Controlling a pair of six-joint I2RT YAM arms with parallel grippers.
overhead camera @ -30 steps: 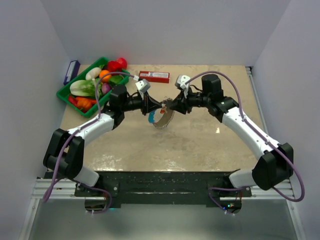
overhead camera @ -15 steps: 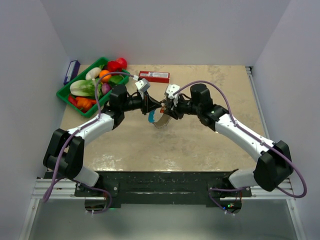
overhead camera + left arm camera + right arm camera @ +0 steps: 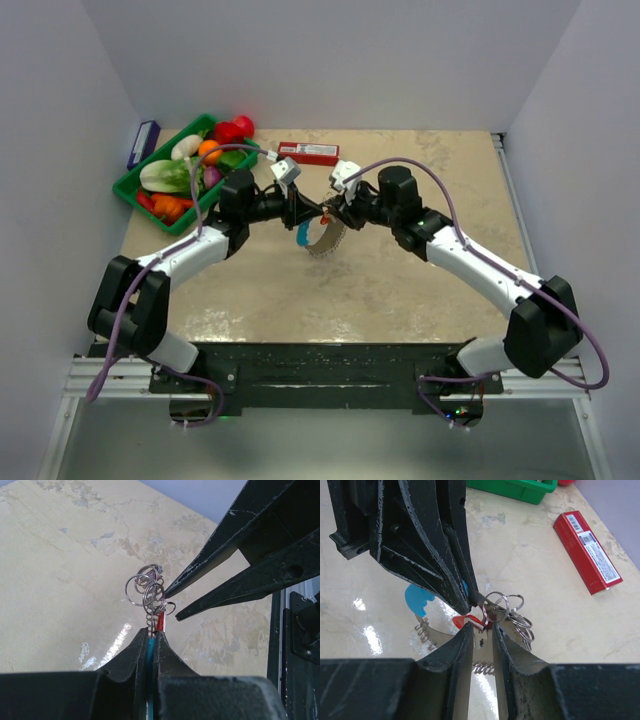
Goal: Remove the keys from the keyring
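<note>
Okay, my left gripper [image 3: 151, 633] pinched the keyring [image 3: 150, 655] by its blue section, keys [image 3: 150, 587] bunched just past its tips, my right gripper [image 3: 481, 628] slightly spread around the red-tagged key [image 3: 464, 621].

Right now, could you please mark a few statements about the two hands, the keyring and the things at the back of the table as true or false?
1. The left hand is shut on the keyring's blue section. True.
2. The red box lies inside the green tray. False: it lies on the table, beside the tray.
3. The right hand's tips are at the red key, close to the left hand. True.
4. The green tray is empty. False: it holds vegetables.
</note>
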